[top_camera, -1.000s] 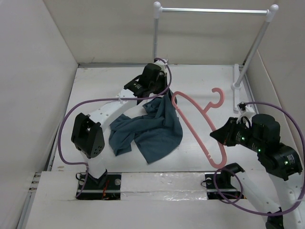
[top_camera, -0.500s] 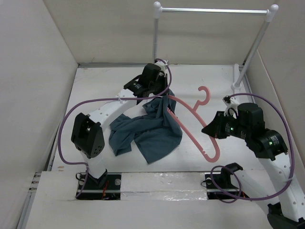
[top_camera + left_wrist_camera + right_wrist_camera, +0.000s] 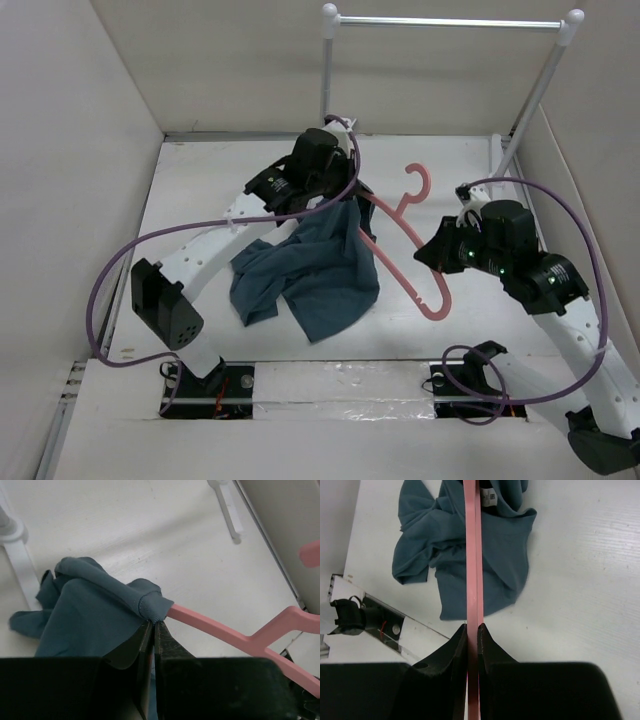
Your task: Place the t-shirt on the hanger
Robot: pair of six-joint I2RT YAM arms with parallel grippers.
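The dark teal t-shirt [image 3: 310,270] lies crumpled on the table, its back edge lifted. My left gripper [image 3: 345,205] is shut on that raised hem, seen as a rolled fold in the left wrist view [image 3: 90,605] just above the gripper [image 3: 154,623]. The salmon-pink hanger [image 3: 437,305] is held off the table at a slant by my right gripper [image 3: 428,255], which is shut on its arm. One hanger arm [image 3: 220,630] runs into the held fold. In the right wrist view the hanger [image 3: 472,555] runs from the gripper [image 3: 472,626] over the shirt [image 3: 445,545] towards its neck label [image 3: 489,497].
A white rack with a metal rail [image 3: 450,22] stands at the back right, its foot [image 3: 497,180] close to the right arm. White walls enclose the table on three sides. Purple cables [image 3: 130,260] loop from both arms.
My right gripper has carried the hanger left and back, so its arm now reaches into the shirt edge. My left arm has shifted a little, still holding the shirt.
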